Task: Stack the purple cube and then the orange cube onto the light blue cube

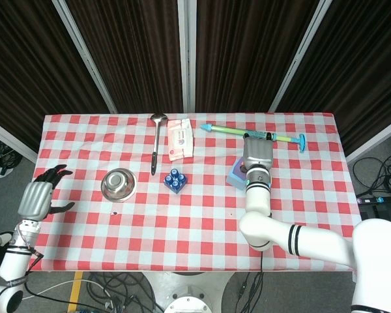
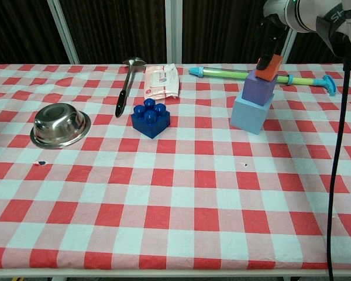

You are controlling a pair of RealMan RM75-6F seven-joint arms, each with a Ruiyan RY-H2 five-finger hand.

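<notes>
The light blue cube [image 2: 250,115] stands right of the table's middle, with the purple cube [image 2: 258,87] stacked on it, slightly turned. An orange cube [image 2: 268,67] hangs tilted, its lower edge at the purple cube's top; whether they touch I cannot tell. The dark fingers [image 2: 274,43] of my right hand [image 1: 257,155] pinch the orange cube from above. In the head view this hand hides most of the stack; only part of the light blue cube [image 1: 234,177] and a bit of the purple cube show. My left hand [image 1: 38,197] hovers off the table's left edge, fingers apart, holding nothing.
A blue studded brick [image 2: 150,119] sits left of the stack, a steel bowl [image 2: 59,124] further left. A ladle [image 2: 126,85] and a wipes packet [image 2: 161,81] lie at the back. A green and blue tube toy [image 2: 240,74] lies just behind the stack.
</notes>
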